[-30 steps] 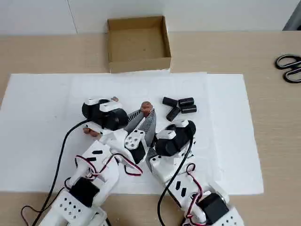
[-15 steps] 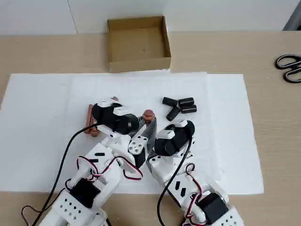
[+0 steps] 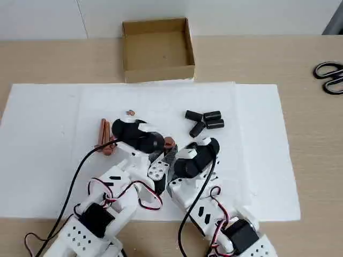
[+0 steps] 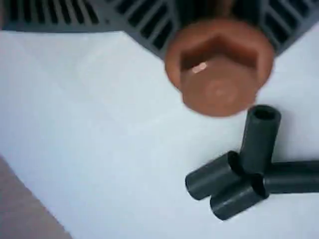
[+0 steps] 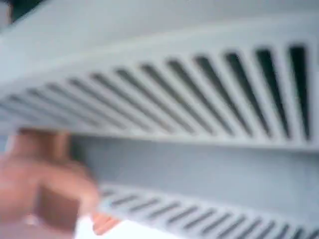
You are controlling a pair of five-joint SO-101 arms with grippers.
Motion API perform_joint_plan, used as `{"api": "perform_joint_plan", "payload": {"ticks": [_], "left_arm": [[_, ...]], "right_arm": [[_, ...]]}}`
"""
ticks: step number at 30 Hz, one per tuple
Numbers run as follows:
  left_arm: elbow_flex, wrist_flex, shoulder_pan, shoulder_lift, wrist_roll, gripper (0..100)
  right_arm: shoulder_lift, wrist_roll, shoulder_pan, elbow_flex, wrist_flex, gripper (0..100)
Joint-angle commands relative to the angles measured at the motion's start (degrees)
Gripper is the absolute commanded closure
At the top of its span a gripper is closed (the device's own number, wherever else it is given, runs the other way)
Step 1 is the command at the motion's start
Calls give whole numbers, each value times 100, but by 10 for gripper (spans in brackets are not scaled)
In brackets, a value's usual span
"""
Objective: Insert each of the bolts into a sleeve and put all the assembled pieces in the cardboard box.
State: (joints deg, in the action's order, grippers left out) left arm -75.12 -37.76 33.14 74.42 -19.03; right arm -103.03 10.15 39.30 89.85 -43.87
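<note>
Left gripper (image 3: 167, 148): clamped on one brown bolt (image 4: 219, 74). In the left wrist view the hexagonal head sits between the dark ribbed fingers (image 4: 144, 25).

Right gripper (image 3: 174, 158): just beside the left gripper, on its right, close to the held bolt. Cannot tell whether it grips anything or is free. The right wrist view gives ribbed grey surfaces very near the lens and a brown shape at one edge.

Sleeves (image 3: 204, 122): four, black, clustered on the white sheet (image 3: 48, 160). They lie ahead of the left gripper and to its right, near the held bolt but apart from it. In the left wrist view they touch one another.

Loose bolts (image 3: 104, 136): two, side by side on the sheet, to the left of the left gripper, past that arm's wrist. A small brown piece (image 3: 130, 113) lies ahead of them; too small to identify.

Cardboard box (image 3: 158, 72): open side up, well ahead of both grippers, at the sheet's far edge.

Scissors (image 3: 329, 76): on the bare table (image 3: 300, 53), far to the right of both grippers.
</note>
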Motion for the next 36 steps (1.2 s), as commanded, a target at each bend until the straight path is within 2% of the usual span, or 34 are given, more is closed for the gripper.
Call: {"api": "perform_joint_plan", "payload": {"ticks": [1, 7, 12, 14, 19, 24, 27, 32, 36], "left_arm": [[444, -387, -18, 53, 70, 970], [971, -1178, -26, 53, 62, 768], [1499, -1749, -53, 53, 53, 745], [1807, -1978, -316, 53, 70, 744], [2448, -2673, -1407, 53, 308, 744], [2519, -3024, -2954, 44, 2004, 743], [2492, -3059, -3833, 18, 2470, 743], [2545, -3165, -5020, 18, 2523, 743], [2765, -3727, -5319, 26, 2479, 744]], "right_arm": [[-84, 18, -4, -62, 101, 995], [-84, 18, -4, -62, 101, 995], [-84, 18, -4, -62, 101, 995], [-84, 18, -4, -62, 101, 995], [-84, 18, -31, -53, 101, 995], [-48, 18, -356, -53, 101, 995], [-40, 9, -699, -105, -84, 995], [-40, -237, -1842, -738, -954, 995], [-13, -668, -2932, -1380, -1297, 995]]}}
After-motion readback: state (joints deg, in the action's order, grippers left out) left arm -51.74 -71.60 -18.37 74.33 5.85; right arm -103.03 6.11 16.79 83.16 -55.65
